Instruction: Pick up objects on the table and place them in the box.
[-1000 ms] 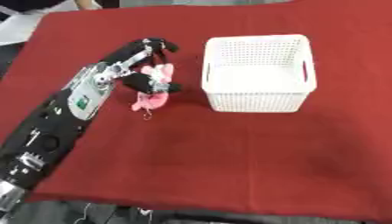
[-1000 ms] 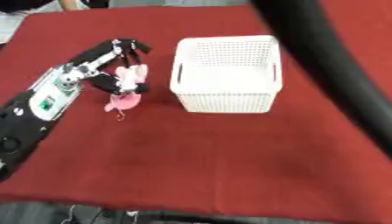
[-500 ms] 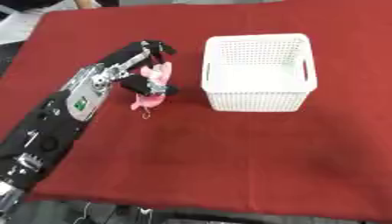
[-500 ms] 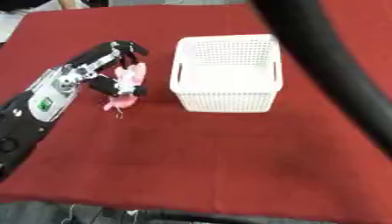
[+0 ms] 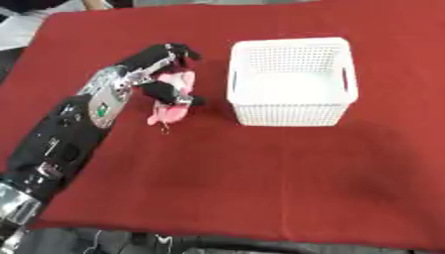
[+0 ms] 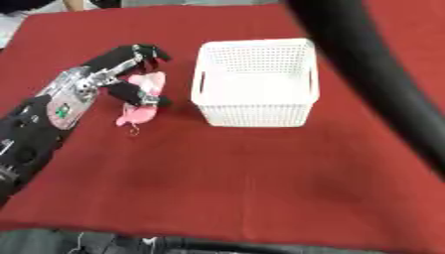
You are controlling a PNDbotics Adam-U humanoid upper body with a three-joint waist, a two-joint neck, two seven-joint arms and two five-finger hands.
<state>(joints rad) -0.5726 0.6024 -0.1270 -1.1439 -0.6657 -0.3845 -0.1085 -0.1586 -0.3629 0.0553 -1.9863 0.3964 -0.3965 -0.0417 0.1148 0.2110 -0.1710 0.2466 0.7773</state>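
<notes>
Here the left hand (image 5: 155, 82) is open around a pink soft item (image 5: 170, 96), possibly a small toy, left of the white basket (image 5: 291, 82). This looks like the pick-up step; next it needs gripping and lifting over the basket's rim.

red-clothed table (image 5: 260, 168), white basket (image 5: 291, 82), pink object (image 5: 170, 106)

left robot hand (image 5: 157, 74): fingers open around pink object | left arm: extended forward
</notes>
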